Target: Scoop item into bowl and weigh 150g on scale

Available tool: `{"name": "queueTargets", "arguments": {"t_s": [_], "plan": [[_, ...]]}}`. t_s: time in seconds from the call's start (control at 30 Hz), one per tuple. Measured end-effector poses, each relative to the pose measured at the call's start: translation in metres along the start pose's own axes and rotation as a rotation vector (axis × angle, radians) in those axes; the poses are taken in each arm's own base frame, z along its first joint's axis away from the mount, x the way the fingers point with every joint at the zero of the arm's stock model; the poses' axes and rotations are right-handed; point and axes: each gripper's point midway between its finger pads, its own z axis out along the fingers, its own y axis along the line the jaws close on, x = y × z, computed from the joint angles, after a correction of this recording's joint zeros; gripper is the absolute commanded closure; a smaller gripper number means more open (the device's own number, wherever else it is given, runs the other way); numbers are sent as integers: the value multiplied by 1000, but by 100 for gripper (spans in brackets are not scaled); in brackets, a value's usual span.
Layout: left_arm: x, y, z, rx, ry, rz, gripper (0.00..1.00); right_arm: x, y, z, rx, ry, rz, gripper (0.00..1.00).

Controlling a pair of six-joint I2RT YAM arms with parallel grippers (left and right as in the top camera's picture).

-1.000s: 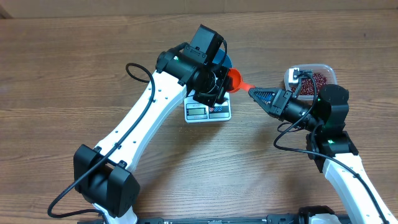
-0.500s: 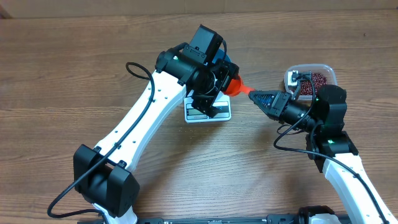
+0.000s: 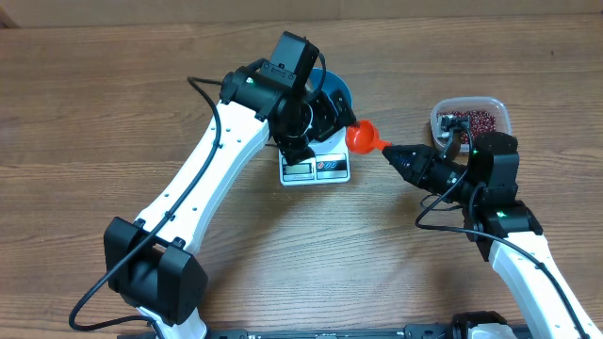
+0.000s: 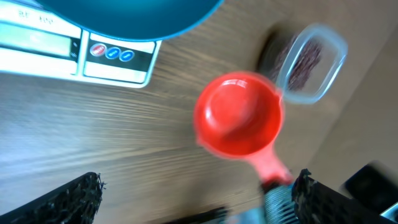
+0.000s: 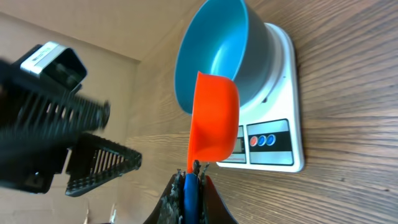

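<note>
Grips red scoop [image 3: 361, 137] by handle in right tool [image 3: 400, 155], clamped; cup empty, beside blue bowl [image 3: 339, 91] set on scale [image 3: 316, 169] for weighing. Holds left tool [image 3: 322, 115] spread wide, empty, over bowl. Finds beans [image 3: 482, 121] in clear tub [image 3: 505, 115], desk's right.

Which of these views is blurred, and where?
Left wrist: part of the frame smears, the red scoop and clear tub soft-edged. Right wrist: scoop, blue bowl and scale sharp, only the left gripper smeared. Overhead: sharp, evenly lit.
</note>
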Motion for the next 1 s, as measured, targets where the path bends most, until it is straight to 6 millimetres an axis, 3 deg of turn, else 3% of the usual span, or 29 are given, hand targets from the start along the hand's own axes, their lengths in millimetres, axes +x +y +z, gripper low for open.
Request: {"name": "queueTargets", "arguments": {"t_s": [0.27, 0.47, 0.5, 0.53, 0.6, 0.63, 1.0], "plan": [[5, 29, -2, -129, 16, 283, 0, 8, -20, -3, 96, 16, 46, 96], [-7, 54, -7, -276, -35, 390, 2, 3, -28, -16, 184, -10, 57, 96], [-10, 56, -8, -291, -44, 401, 10, 1, -26, -18, 187, -17, 49, 96], [-12, 58, -9, -306, -54, 407, 28, -1, -25, -20, 188, -26, 41, 96], [-15, 61, -10, -326, -65, 429, 67, -2, -23, -21, 189, -34, 31, 96], [-16, 61, -11, -331, -69, 442, 95, -2, -24, -21, 193, -36, 28, 96], [-23, 61, -12, -363, -48, 763, 96, -1, -34, -24, 245, -43, 38, 96]]}}
